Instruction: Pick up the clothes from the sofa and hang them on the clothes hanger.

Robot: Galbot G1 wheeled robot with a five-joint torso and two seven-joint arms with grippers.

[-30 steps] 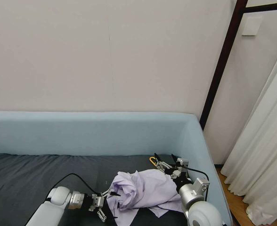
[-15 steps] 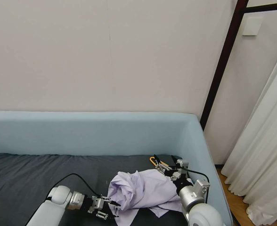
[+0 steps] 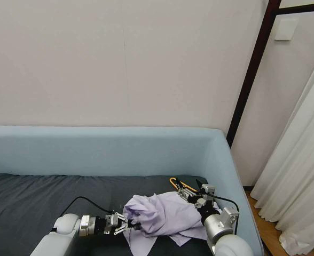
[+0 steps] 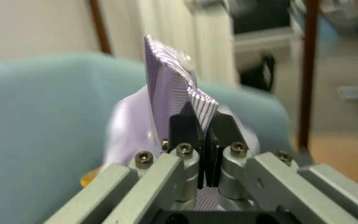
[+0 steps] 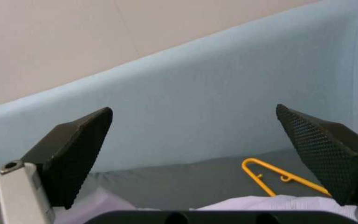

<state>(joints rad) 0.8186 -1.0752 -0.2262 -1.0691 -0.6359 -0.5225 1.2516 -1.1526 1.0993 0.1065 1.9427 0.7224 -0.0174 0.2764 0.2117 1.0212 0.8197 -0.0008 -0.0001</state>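
At the bottom edge of the head view, left of centre, the left arm lies low over the seat, and the left gripper (image 3: 129, 224) meets the near left side of the shirt (image 3: 162, 216). In the left wrist view, its gripper (image 4: 205, 126) has both dark fingers (image 4: 184, 127) pressed together on a fold of the striped lilac cloth (image 4: 166, 79), which stands up from between them.

At the lower right of the head view, the right arm reaches in from the bottom edge. The right gripper (image 3: 191, 193) sits at the far right edge of the shirt. Its jaws stand wide apart. In the right wrist view, the two black textured pads (image 5: 73, 154) sit at either side of the frame with nothing between them. Whether this gripper touches the cloth is hard to tell from these angles. Lilac fabric (image 5: 260, 203) shows just under it.

The shirt itself is a crumpled lilac heap on the dark grey seat cushion (image 3: 29, 197), in the lower middle of the head view, towards the right end of the sofa (image 3: 119, 149).

Just beyond the shirt and the right gripper, an orange hanger (image 3: 174, 183) lies flat on the seat. Part of it is hidden by the cloth. The right wrist view shows one rounded corner of it at the lower right.

Behind the seat, the pale blue sofa back crosses the middle of the frame. A plain light wall (image 3: 119, 64) fills the upper part of the frame. A dark door frame (image 3: 250, 74) slants down at the upper right, with a white curtain (image 3: 301, 181) at the right edge.
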